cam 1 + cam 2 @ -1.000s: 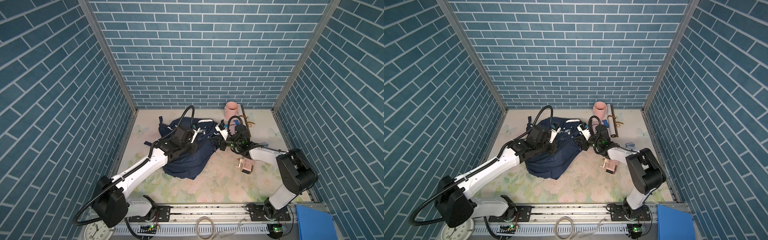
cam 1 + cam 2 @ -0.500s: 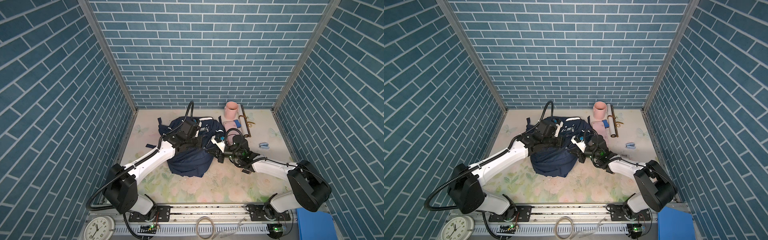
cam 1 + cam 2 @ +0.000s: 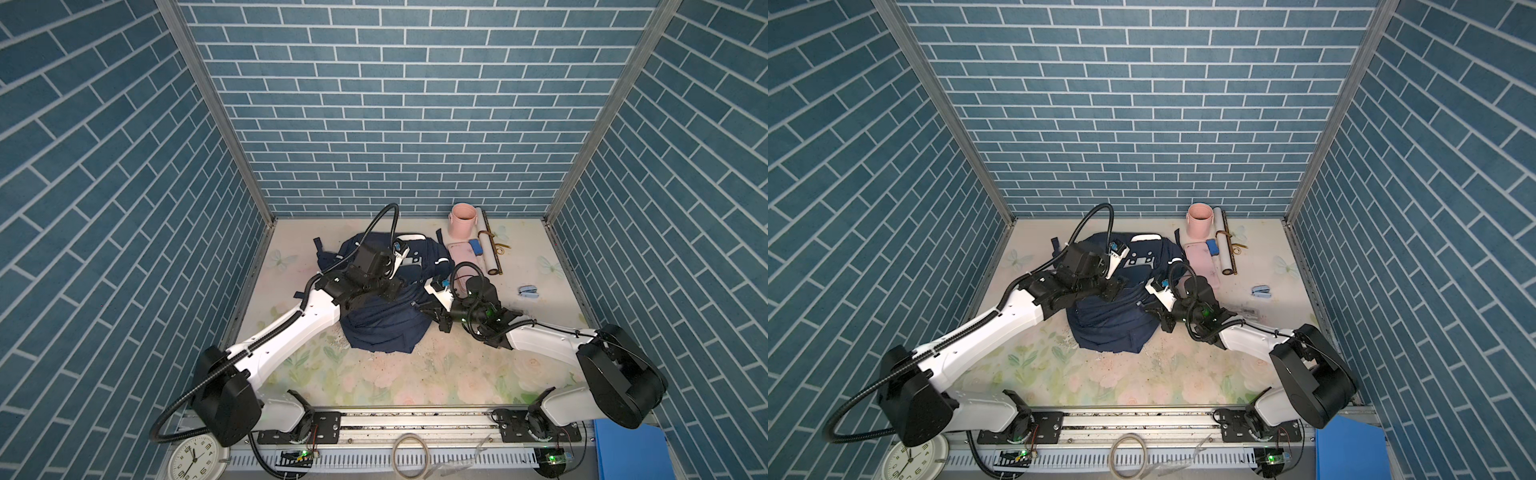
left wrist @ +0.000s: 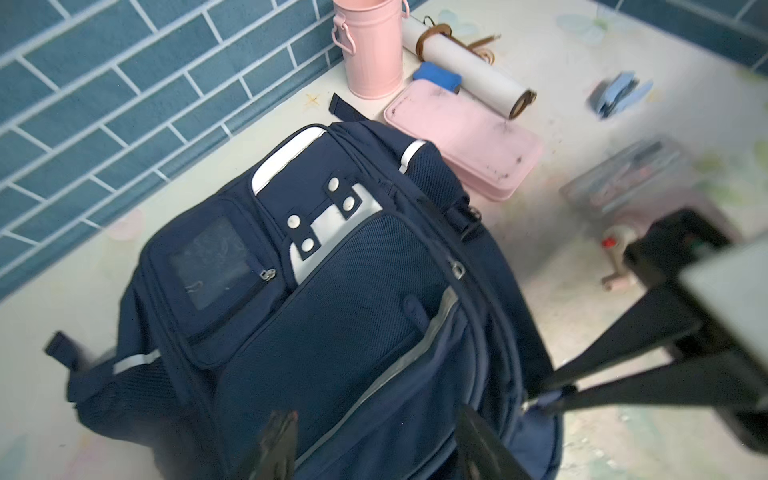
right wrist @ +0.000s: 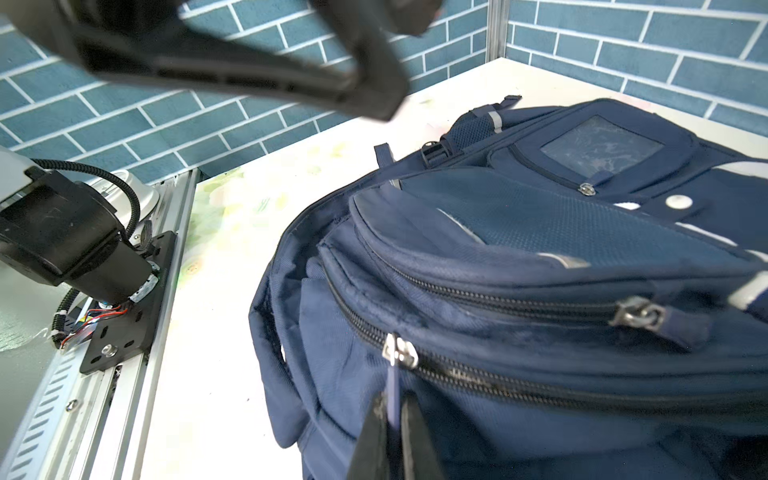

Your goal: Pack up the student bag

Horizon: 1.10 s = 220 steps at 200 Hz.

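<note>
Left hand has sprung open over the student bag, its tips blurred; right hand pinches the zipper pull.

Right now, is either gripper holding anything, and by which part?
The right gripper pinches the blue zipper pull of the bag. The left gripper is open above it, holding nothing.

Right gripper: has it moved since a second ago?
Yes. The right gripper, shut on the zipper pull of the student bag, has moved away from the pink bucket, toward the rail.
</note>
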Available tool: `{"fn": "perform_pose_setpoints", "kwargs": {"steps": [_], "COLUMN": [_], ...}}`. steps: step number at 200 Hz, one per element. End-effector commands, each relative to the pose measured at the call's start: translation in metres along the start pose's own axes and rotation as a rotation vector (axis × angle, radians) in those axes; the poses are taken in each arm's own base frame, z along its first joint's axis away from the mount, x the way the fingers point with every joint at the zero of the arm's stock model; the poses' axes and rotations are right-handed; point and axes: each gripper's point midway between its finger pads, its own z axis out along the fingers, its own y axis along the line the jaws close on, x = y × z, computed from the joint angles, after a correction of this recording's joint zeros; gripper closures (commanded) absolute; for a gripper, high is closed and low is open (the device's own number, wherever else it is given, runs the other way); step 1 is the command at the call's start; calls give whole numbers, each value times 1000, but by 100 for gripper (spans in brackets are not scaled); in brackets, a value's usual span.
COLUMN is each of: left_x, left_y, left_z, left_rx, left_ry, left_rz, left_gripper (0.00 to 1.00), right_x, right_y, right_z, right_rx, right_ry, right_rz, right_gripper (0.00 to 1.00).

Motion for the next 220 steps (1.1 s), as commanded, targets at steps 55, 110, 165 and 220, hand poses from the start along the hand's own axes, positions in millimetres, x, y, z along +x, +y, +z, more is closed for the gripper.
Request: {"fn": "perform_pose_setpoints", "kwargs": {"steps": [55,110,165,220], "left_x": [76,77,79,82], "left_y": [0,12,7,-44], "left_z": [29,64,74,51], "left_rx": [-24,-107,-62,112], "left_ry": [181,212,264,332], "left_rz": [277,236,94,-250], "left_gripper": [32,32,89,100], "right_x": [-4,-3,-13,-40], "right_y": [-3,-7,-32,-92], "right_z": [-6,-1,-2,-10], "right_rx": [24,25,109,241], "right_ry": [11,27,23,25], "right_rz": [-33,-21,6,-15], "right_gripper": [100,100,100,100]}}
